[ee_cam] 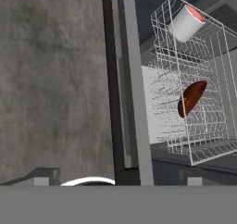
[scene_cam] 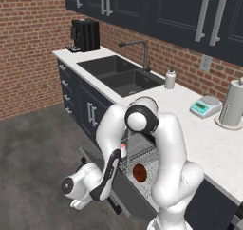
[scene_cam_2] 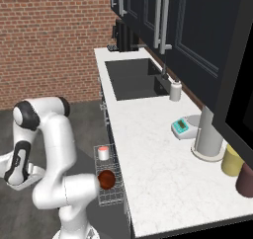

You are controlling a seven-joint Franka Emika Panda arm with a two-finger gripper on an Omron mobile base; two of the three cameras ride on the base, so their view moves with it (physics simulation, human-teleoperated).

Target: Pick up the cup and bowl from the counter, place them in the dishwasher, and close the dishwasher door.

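Cup (ee_cam: 186, 23) & bowl (ee_cam: 191, 98) sit in dishwasher rack (ee_cam: 203, 140), frame right; gripper (scene_cam: 76, 201), jaws wide, empty, lower left by door (ee_cam: 131, 79). Risk: fingers slip off door edge, leaving it ajar.

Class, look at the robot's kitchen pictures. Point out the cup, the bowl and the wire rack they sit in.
cup (scene_cam_2: 103, 153): right base view, on its white side wall.
bowl (scene_cam_2: 106, 179): right base view, middle of its reddish-brown body.
wire rack (ee_cam: 203, 146): hand view, on the wire floor near the lower corner.
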